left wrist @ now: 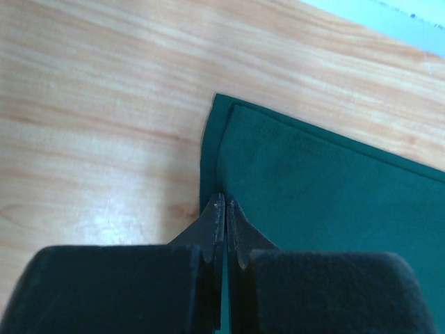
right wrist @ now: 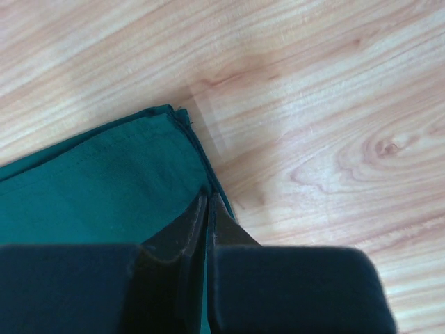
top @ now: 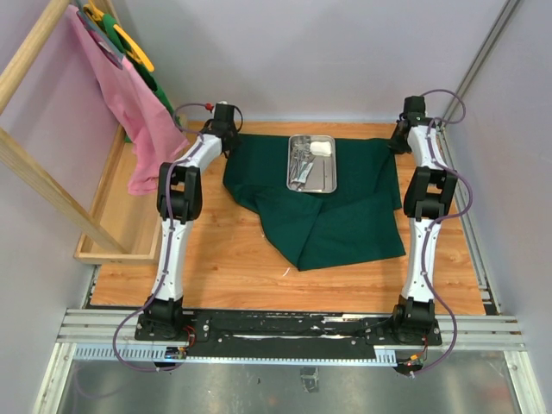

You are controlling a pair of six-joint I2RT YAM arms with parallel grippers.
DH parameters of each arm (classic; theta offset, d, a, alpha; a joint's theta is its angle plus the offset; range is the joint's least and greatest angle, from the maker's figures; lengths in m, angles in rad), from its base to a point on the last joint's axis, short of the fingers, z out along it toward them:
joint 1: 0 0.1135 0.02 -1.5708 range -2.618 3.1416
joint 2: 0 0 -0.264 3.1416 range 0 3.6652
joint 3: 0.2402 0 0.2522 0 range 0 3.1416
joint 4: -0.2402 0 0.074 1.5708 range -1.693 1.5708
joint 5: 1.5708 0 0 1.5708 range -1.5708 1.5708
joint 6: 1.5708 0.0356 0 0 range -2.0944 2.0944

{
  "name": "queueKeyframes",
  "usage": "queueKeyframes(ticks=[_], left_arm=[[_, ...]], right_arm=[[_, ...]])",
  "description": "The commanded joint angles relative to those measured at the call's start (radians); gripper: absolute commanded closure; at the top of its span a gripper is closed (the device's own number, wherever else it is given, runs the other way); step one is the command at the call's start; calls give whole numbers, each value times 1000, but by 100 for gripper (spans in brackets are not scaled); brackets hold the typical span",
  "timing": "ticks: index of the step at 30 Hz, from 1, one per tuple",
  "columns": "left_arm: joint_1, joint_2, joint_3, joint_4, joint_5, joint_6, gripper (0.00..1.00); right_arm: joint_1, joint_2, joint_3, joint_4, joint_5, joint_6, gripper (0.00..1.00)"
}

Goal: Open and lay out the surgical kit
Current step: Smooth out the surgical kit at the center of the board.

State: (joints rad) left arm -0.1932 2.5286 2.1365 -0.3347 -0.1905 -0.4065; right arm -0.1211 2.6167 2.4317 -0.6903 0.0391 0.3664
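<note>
The surgical kit lies unwrapped: its dark green cloth [top: 345,224] is spread over the wooden table, with a fold near the front. A shiny steel tray [top: 332,177] rests on the cloth's far middle and holds thin steel instruments [top: 300,164] and a white gauze wad [top: 322,147]. My left gripper [top: 228,138] is at the cloth's far left corner. In the left wrist view the gripper [left wrist: 224,202] is shut on the hem of the cloth [left wrist: 327,188]. My right gripper [top: 398,142] is at the far right corner. In the right wrist view it [right wrist: 208,198] pinches the edge of the cloth [right wrist: 104,181].
A wooden rack [top: 34,181] with a pink cloth [top: 138,129] hanging from it stands at the left, over a shallow wooden box [top: 112,233]. A metal rail [top: 293,328] runs along the near edge. Walls close in behind and on the right.
</note>
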Motion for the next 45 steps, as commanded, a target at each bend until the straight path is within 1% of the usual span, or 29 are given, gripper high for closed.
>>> queueKeyframes(ticks=[1,5,9,10,11,12,13,14,15,17,18,21,24,28,31,35,38,42,43,44,45], left_arm=[[50,91,97,-95,-6,-3,100],[73,115,135,-80,43,-30,100],[87,122,145,-51,76,-46,100],[88,125,151,-50,81,-45,100],[89,123,154,-55,88,-43,100],[90,115,149,-58,97,-43,99],[90,99,132,-56,106,-43,94],[90,76,102,-43,118,-45,88],[90,48,69,-22,132,-45,80],[89,-8,11,23,158,-45,62],[89,-29,5,25,169,-43,56],[84,-89,13,-6,190,-35,50],[73,-187,-73,12,207,-47,47],[42,-336,-260,38,219,-65,47],[14,-466,-430,89,222,-72,46],[-15,-633,-649,163,240,-86,47],[-34,-769,-796,204,258,-93,47],[-58,-904,-944,241,273,-109,47],[-63,-929,-980,249,276,-112,47],[-69,-951,-1001,259,283,-115,47],[-74,-968,-1019,264,287,-119,47]], right_arm=[[-51,52,17,57,-26,50,99],[-68,52,7,126,-76,82,99],[-86,69,31,205,-167,103,98],[-91,67,35,224,-194,107,94],[-99,62,34,236,-222,111,84],[-104,48,28,244,-242,115,70],[-110,24,9,248,-258,117,53],[-114,-13,-25,257,-262,116,41],[-117,-58,-76,275,-263,112,33],[-123,-167,-192,326,-269,107,28],[-127,-222,-239,347,-269,104,26],[-135,-355,-330,344,-285,100,24],[-134,-510,-471,298,-312,102,24],[-132,-730,-851,303,-287,72,24],[-132,-842,-1075,315,-242,38,24],[-130,-901,-1295,350,-262,35,25],[-125,-917,-1405,368,-248,19,25],[-108,-938,-1527,389,-204,2,27],[-102,-939,-1547,387,-197,-2,28],[-95,-942,-1562,383,-187,-2,32],[-83,-946,-1579,377,-178,-3,40]])
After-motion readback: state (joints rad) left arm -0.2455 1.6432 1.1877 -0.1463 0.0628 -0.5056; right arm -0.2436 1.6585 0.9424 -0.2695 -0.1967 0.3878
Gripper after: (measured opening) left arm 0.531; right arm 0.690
